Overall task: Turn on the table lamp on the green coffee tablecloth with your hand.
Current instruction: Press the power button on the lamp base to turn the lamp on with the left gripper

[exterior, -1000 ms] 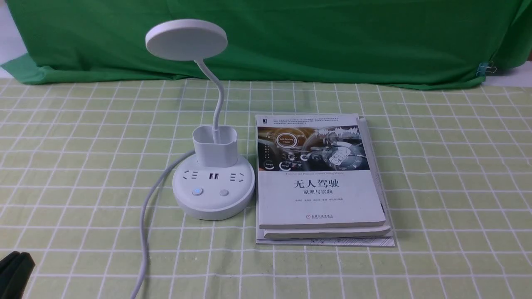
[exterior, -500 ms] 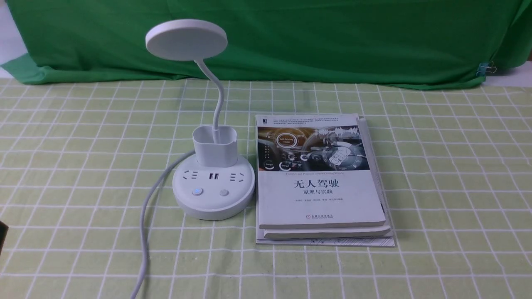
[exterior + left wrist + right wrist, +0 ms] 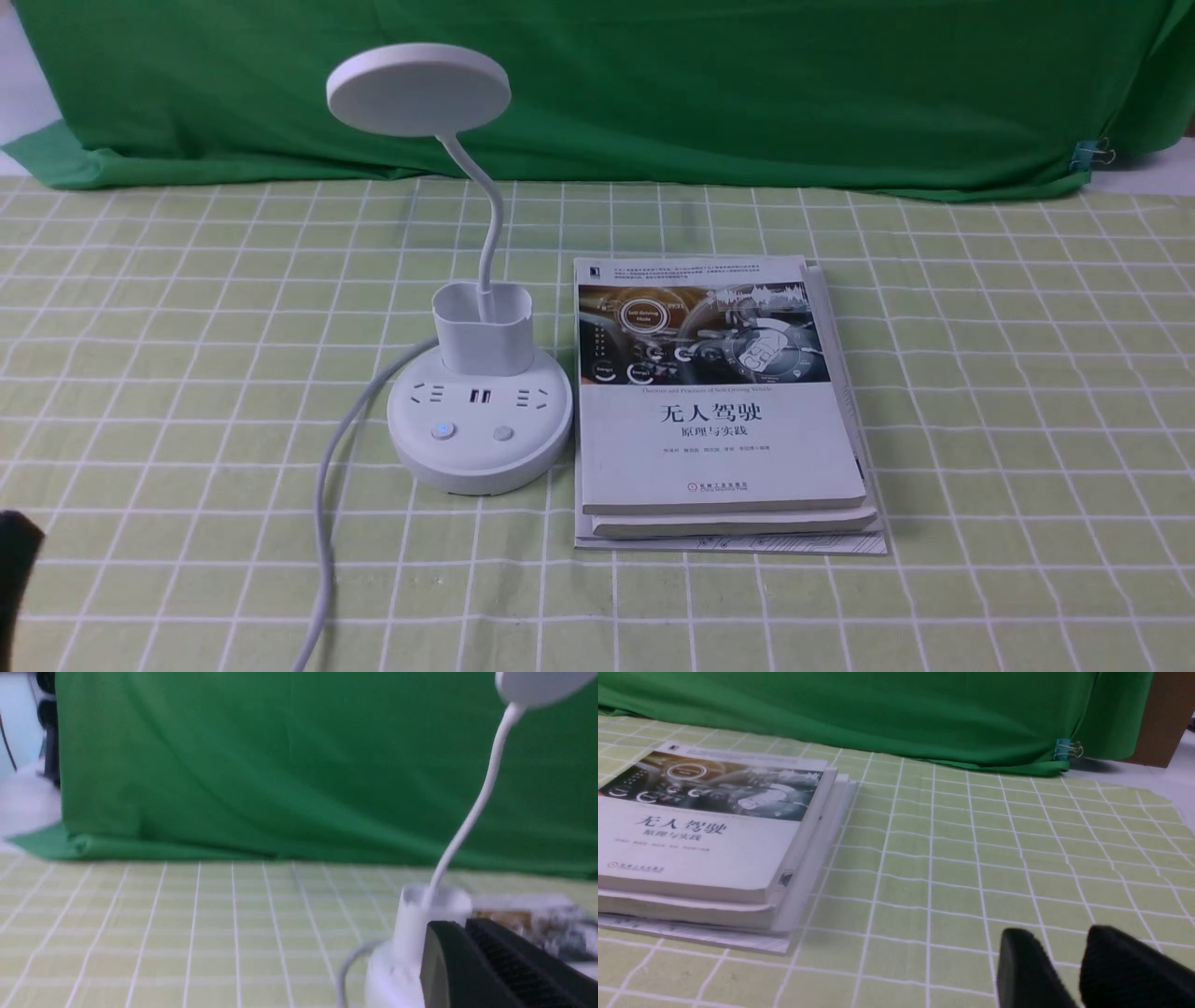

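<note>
Looking front: I see table lamp (image 3: 479, 392), left pincer (image 3: 14, 569) at edge, gap unreadable.
Right wrist: right pincer (image 3: 1083, 970) narrowly parted, books (image 3: 714, 830).

Table lamp (image 3: 479, 425) upright on green coffee tablecloth (image 3: 980, 392), stack of books (image 3: 724, 411) just right of its base. Black left arm part (image 3: 14, 569) at near-left edge, well clear.
</note>
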Motion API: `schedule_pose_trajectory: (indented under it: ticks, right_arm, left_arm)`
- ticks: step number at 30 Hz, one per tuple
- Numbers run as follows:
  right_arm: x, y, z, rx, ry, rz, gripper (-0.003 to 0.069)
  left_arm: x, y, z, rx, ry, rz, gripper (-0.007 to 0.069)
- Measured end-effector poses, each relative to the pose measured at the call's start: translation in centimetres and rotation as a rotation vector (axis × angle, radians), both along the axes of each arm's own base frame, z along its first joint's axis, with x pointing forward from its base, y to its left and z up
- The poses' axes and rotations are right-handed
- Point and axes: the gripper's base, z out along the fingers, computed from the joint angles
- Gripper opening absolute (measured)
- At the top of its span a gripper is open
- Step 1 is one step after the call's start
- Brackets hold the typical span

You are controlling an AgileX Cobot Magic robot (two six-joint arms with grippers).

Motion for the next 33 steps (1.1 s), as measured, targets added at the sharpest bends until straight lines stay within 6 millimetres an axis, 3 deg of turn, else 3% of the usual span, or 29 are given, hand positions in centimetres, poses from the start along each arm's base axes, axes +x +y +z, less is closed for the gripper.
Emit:
schedule_pose_trajectory:
  ticks: [5, 8, 9, 10, 11, 14, 17, 20, 23, 29, 33]
  right_arm:
    - [0.0, 0.0, 0.0, 0.000, 0.000, 0.000, 0.0244]
    - [0.0, 0.0, 0.0, 0.000, 0.000, 0.000, 0.0244]
    - [0.0, 0.0, 0.0, 0.000, 0.000, 0.000, 0.0244]
    - [0.0, 0.0, 0.0, 0.000, 0.000, 0.000, 0.0244]
    - [0.0, 0.0, 0.0, 0.000, 0.000, 0.000, 0.0244]
    - [0.0, 0.0, 0.0, 0.000, 0.000, 0.000, 0.0245]
    - [0.0, 0.0, 0.0, 0.000, 0.000, 0.000, 0.0245]
    - [0.0, 0.0, 0.0, 0.000, 0.000, 0.000, 0.0245]
    - [0.0, 0.0, 0.0, 0.000, 0.000, 0.000, 0.0245]
    - [0.0, 0.0, 0.0, 0.000, 0.000, 0.000, 0.0245]
    - [0.0, 0.0, 0.0, 0.000, 0.000, 0.000, 0.0245]
  left_arm:
    - [-0.8, 0.3, 2.5, -0.059, -0.271, 0.013, 0.0019]
    - [-0.9, 0.3, 4.0, -0.073, -0.294, 0.011, 0.0019]
    - [-1.0, 0.3, 4.8, -0.083, -0.299, 0.008, 0.0019]
    - [-1.1, 0.3, 7.6, -0.116, -0.304, -0.004, 0.0019]
    - [-1.1, 0.3, 8.2, -0.122, -0.301, -0.008, 0.0019]
    - [-0.1, 0.1, 12.7, -0.185, -0.182, -0.041, 0.0019]
    - [1.1, -0.3, 14.8, -0.190, -0.024, -0.052, 0.0019]
    - [3.2, -0.7, 14.6, -0.157, 0.195, -0.046, 0.0019]
    - [6.1, -1.1, 12.5, -0.019, 0.420, -0.029, 0.0019]
    - [9.7, -1.5, 10.3, 0.045, 0.569, -0.026, 0.0019]
    - [12.2, -2.1, 8.2, -0.011, 0.694, -0.033, 0.0019]
